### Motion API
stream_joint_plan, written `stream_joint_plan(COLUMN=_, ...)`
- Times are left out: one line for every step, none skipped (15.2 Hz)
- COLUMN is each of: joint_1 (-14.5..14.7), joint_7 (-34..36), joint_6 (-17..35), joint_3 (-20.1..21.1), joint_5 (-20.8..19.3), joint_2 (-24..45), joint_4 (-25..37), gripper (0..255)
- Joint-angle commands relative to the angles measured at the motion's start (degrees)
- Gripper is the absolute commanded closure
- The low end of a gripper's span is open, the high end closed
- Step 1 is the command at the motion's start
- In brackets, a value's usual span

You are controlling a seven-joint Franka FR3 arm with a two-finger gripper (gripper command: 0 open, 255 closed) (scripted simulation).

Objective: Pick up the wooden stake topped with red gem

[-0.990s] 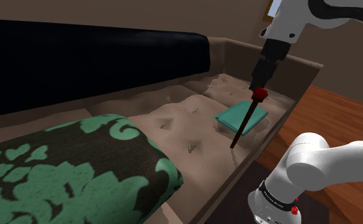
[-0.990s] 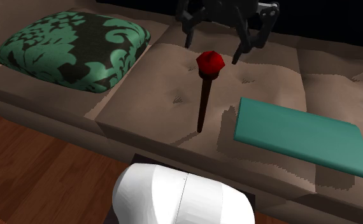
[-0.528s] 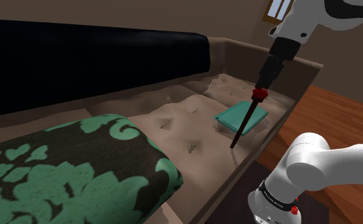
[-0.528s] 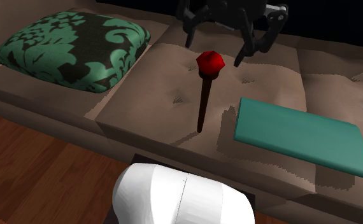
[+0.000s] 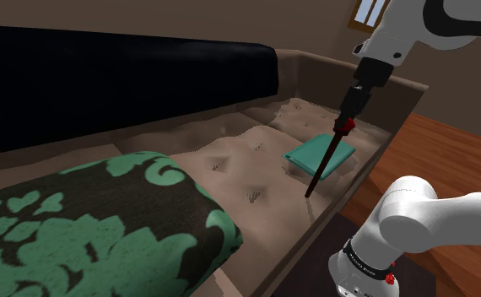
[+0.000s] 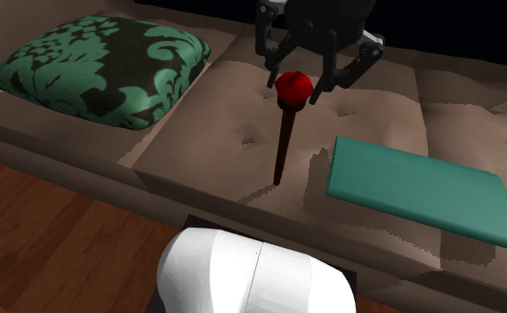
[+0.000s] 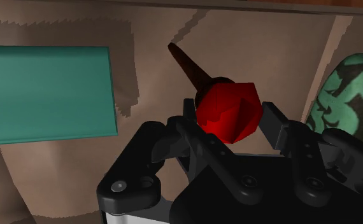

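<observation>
**Spread fingers flank the stake's red gem on the sofa**

The brown sofa (image 6: pixel 207 151) carries everything here, its tufted seat running beneath the fingers and out to both sides of them. A black area lies along its back, beyond the fingers in the second exterior view. A large cushion (image 6: pixel 92 62), dark with a green leaf pattern, lies on the seat well apart from the fingers, at that view's left. A flat teal pad (image 6: pixel 421 191) lies on the seat near the fingers, on the other side from the cushion.

The white arm (image 5: pixel 416 25) reaches down over the seat and ends in the black gripper (image 6: pixel 293 89), which points downward. Its fingers (image 7: pixel 277 127) are released and spread, one on each side of the gem. They stand very close to it, and whether either one touches it cannot be told.

The wooden stake (image 6: pixel 284 147) stands nearly upright directly below the fingers. Its pointed lower end rests on the seat just beside the teal pad's near edge. Its red gem (image 7: pixel 228 113) sits at the top, right between the fingers.
</observation>
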Motion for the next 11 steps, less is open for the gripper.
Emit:
stream_joint_plan(joint_1=0.0, joint_7=0.0, joint_6=0.0, joint_3=0.0, joint_5=0.0, joint_2=0.0, joint_4=0.0, gripper=255)
stream_joint_plan(joint_1=0.0, joint_7=0.0, joint_6=0.0, joint_3=0.0, joint_5=0.0, joint_2=0.0, joint_4=0.0, gripper=255)
stream_joint_plan(joint_1=0.0, joint_7=0.0, joint_6=0.0, joint_3=0.0, joint_5=0.0, joint_2=0.0, joint_4=-0.1, gripper=255)
stream_joint_plan(joint_1=0.0, joint_7=0.0, joint_6=0.0, joint_3=0.0, joint_5=0.0, joint_2=0.0, joint_4=0.0, gripper=255)
stream_joint_plan(joint_1=0.0, joint_7=0.0, joint_6=0.0, joint_3=0.0, joint_5=0.0, joint_2=0.0, joint_4=0.0, gripper=255)
stream_joint_plan(joint_1=0.0, joint_7=0.0, joint_6=0.0, joint_3=0.0, joint_5=0.0, joint_2=0.1, joint_4=0.0, gripper=255)
stream_joint_plan(joint_1=0.1, joint_7=0.1, joint_6=-0.6, joint_3=0.0, joint_5=0.0, joint_2=0.5, joint_4=1.0, gripper=255)
stream_joint_plan(joint_1=0.1, joint_7=0.2, joint_6=-1.1, joint_3=0.0, joint_5=0.1, joint_2=0.8, joint_4=2.0, gripper=255)
stream_joint_plan(joint_1=0.2, joint_7=0.3, joint_6=-1.7, joint_3=0.0, joint_5=0.1, joint_2=1.3, joint_4=3.0, gripper=255)
stream_joint_plan(joint_1=0.2, joint_7=0.4, joint_6=-2.3, joint_3=0.0, joint_5=0.2, joint_2=1.7, joint_4=4.0, gripper=255)
stream_joint_plan(joint_1=0.3, joint_7=0.5, joint_6=-2.9, joint_3=0.0, joint_5=0.2, joint_2=2.1, joint_4=5.0, gripper=255)
